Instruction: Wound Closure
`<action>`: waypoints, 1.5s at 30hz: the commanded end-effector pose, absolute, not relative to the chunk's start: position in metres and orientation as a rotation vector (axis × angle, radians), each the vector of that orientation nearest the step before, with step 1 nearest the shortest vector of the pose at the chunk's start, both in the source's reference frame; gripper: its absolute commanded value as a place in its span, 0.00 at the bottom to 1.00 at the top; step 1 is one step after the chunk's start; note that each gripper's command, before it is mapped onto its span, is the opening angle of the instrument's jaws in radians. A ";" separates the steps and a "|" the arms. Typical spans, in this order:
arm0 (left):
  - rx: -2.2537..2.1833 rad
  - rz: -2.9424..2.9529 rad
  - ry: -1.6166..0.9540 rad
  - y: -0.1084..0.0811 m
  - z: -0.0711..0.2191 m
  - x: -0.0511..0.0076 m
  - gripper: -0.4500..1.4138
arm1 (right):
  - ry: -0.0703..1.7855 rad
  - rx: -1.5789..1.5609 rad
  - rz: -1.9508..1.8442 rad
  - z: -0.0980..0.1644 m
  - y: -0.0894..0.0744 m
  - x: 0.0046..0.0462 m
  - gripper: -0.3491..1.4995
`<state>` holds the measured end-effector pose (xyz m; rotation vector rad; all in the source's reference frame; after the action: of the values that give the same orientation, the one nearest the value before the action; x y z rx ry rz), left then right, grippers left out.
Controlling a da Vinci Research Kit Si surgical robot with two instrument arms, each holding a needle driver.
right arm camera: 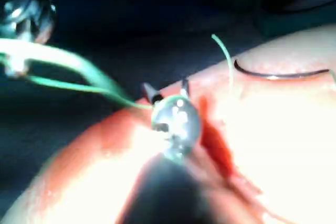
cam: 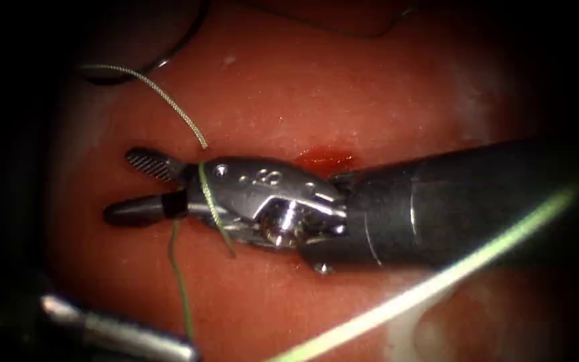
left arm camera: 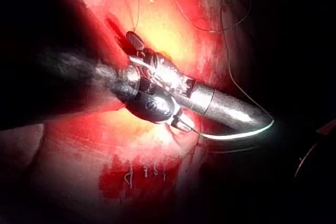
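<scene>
- Blurry pale-green thread (cam: 437, 285) sweeps closest to the lens; it's wrapped round the right arm's steel tool (cam: 143, 188), jaws apart, gripping nothing
- left tool's shaft (cam: 122, 333): can't tell
- dark curved needle (right arm camera: 281, 73) lies loose on the red tissue (cam: 343, 94)
- reckon that wrap could snag

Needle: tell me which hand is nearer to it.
Right. The right hand, open with thread draped over it, lies just below the needle resting on the tissue. The left hand is farther off, at the endoscope view's lower left.
</scene>
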<state>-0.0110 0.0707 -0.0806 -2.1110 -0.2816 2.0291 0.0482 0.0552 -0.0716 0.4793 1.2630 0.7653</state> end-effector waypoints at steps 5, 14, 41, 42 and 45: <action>-2.129 2.038 -0.233 0.075 -0.081 -0.0102 0.05 | 1.276 0.562 0.687 -0.072 0.054 0.0490 0.74; -2.104 2.090 -0.247 0.081 -0.077 -0.0094 0.05 | 1.293 0.653 0.586 -0.072 0.053 0.0494 0.70; -2.140 2.020 -0.243 0.084 -0.062 -0.0095 0.05 | 1.470 0.858 0.544 -0.073 0.052 0.0490 0.68; -2.144 2.021 -0.239 0.084 -0.062 -0.0094 0.05 | 1.479 0.859 0.545 -0.073 0.052 0.0490 0.68; -2.149 2.025 -0.238 0.083 -0.059 -0.0089 0.05 | 1.526 0.878 0.566 -0.074 0.052 0.0487 0.68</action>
<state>-0.0082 0.0832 -0.0587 -2.1450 -0.2370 2.0259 0.0479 0.0525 -0.0737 0.8809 1.5256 0.5691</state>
